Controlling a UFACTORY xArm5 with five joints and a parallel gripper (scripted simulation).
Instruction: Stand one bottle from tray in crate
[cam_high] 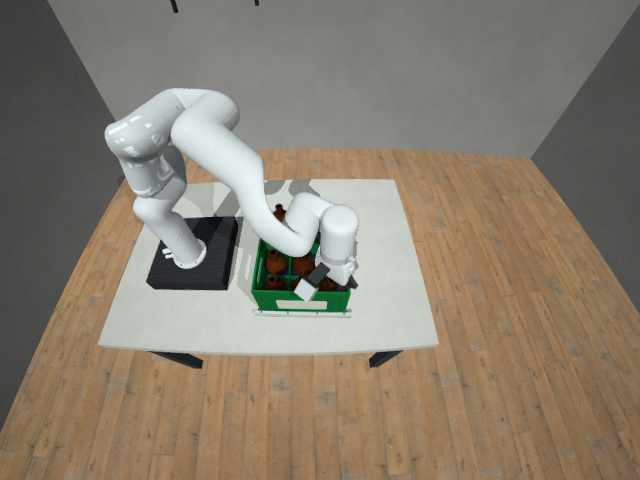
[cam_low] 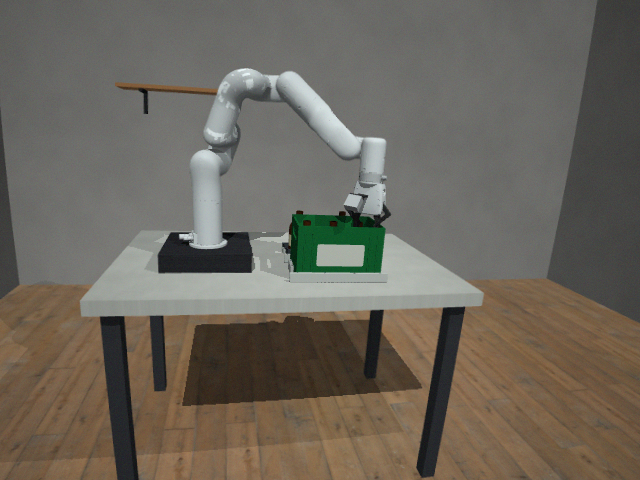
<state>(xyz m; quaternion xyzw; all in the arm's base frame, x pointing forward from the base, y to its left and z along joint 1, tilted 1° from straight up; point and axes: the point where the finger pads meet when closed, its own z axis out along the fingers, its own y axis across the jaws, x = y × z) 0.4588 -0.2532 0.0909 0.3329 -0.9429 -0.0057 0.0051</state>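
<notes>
The green crate (cam_high: 295, 277) stands on the table right of my base; it also shows in the exterior view (cam_low: 338, 248). Several brown bottles stand in its cells, for example at the left (cam_high: 275, 262) and in the middle (cam_high: 303, 264). My gripper (cam_high: 336, 281) reaches down into the front right cell, also seen in the exterior view (cam_low: 369, 221). Its fingers are spread open on either side of the bottle (cam_high: 329, 284) standing in that cell. One more bottle (cam_high: 279, 211) stands behind the crate; the arm hides the tray there.
A flat white plate (cam_low: 338, 277) lies under the crate's front edge. My black base block (cam_high: 192, 253) sits to the left. A wooden shelf (cam_low: 165, 88) hangs on the back wall, high up.
</notes>
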